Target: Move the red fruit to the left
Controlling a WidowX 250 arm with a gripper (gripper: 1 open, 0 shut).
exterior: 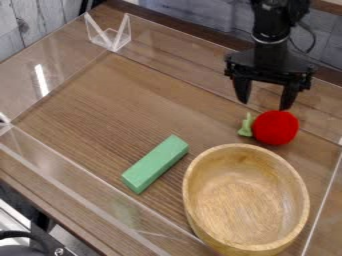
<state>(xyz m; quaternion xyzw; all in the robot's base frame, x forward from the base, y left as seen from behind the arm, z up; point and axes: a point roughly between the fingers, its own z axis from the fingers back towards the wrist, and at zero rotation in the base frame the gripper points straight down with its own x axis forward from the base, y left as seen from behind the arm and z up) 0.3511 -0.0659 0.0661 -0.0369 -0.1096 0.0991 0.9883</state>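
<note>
The wooden bowl (246, 202) lies nearest, with the green block (155, 165) to its left in the view. Just beyond the bowl rests the red fruit (275, 127), its green leafy bit facing left. Behind the fruit, the gripper (263, 98) has its fingers apart, apparently holding nothing.

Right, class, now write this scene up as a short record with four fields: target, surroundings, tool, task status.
target: red fruit with a green leafy bit on one side
surroundings: wooden bowl just below it in the view; green block further to the left
tool: open, just above the fruit in the view
task status: fruit not gripped, near the bowl
</note>
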